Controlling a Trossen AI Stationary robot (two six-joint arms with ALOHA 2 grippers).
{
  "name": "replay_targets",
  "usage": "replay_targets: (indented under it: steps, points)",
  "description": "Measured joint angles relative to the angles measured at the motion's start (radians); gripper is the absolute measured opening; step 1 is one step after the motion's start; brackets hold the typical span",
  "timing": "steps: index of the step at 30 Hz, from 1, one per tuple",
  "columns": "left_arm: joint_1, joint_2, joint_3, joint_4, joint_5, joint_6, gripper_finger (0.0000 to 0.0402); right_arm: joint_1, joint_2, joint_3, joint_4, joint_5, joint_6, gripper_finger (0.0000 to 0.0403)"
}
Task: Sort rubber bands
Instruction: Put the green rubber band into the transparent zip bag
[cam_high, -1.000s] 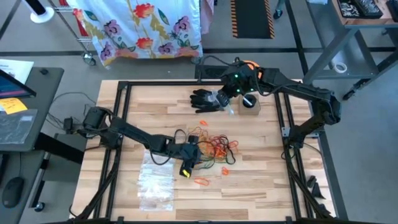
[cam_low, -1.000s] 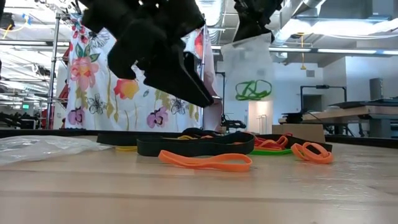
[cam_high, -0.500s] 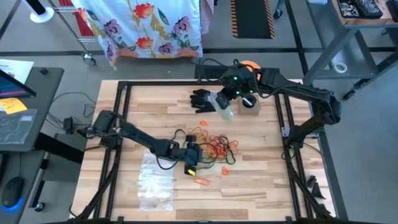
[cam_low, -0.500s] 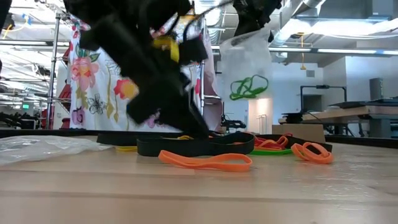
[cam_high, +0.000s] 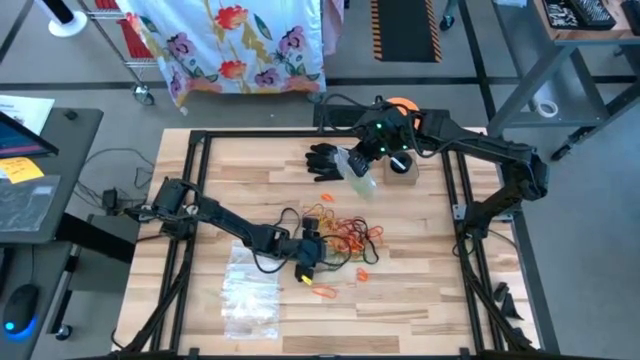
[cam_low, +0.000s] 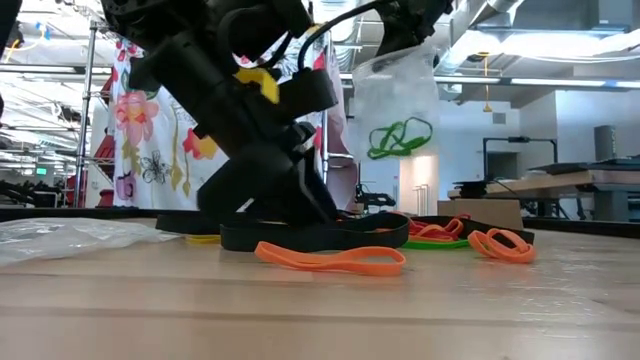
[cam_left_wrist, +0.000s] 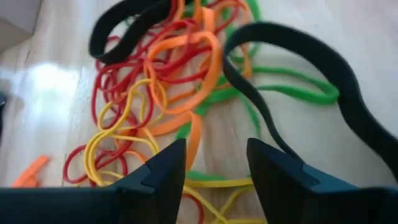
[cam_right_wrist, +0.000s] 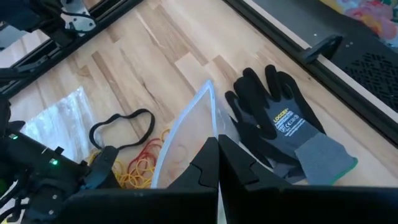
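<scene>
Hanging above the table, a clear bag (cam_right_wrist: 186, 134) is being pinched by the shut right gripper (cam_right_wrist: 217, 163). Since earlier, the left gripper (cam_left_wrist: 214, 163), parted and empty, has been lowered onto the rubber bands (cam_left_wrist: 168, 93) mid-table.

In the left wrist view a black rubber band (cam_left_wrist: 323, 81) beyond the open jaws runs off the picture's edge.

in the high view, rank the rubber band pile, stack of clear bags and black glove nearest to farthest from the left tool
1. rubber band pile, right beside the left tool.
2. stack of clear bags, at the front edge.
3. black glove, at the far side.
</scene>
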Motion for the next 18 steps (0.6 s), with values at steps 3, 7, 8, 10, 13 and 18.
replay_targets:
  steps: [3, 7, 8, 10, 13, 18]
  points:
    - [0.0, 0.0, 0.001, 0.007, 0.017, 0.041, 0.0169, 0.0, 0.0, 0.0, 0.0, 0.0, 0.0, 0.0]
    - [0.0, -0.001, 0.028, -0.06, 0.079, 0.082, 0.0169, 0.0, 0.0, 0.0, -0.001, -0.001, 0.005, 0.0]
    - [0.0, -0.002, 0.029, -0.072, 0.09, 0.087, 0.0169, 0.0, 0.0, 0.0, -0.001, -0.001, 0.006, 0.0]
    - [-0.003, -0.002, 0.031, -0.086, 0.092, 0.099, 0.0169, 0.0, 0.0, 0.0, 0.0, -0.001, 0.007, 0.0]
    - [-0.005, -0.003, 0.031, -0.104, 0.092, 0.121, 0.0168, 0.001, 0.0, 0.0, 0.0, -0.001, 0.008, 0.0]
    - [0.007, -0.005, 0.032, -0.132, 0.101, 0.123, 0.0168, 0.001, 0.0, 0.0, 0.0, -0.001, 0.008, 0.0]
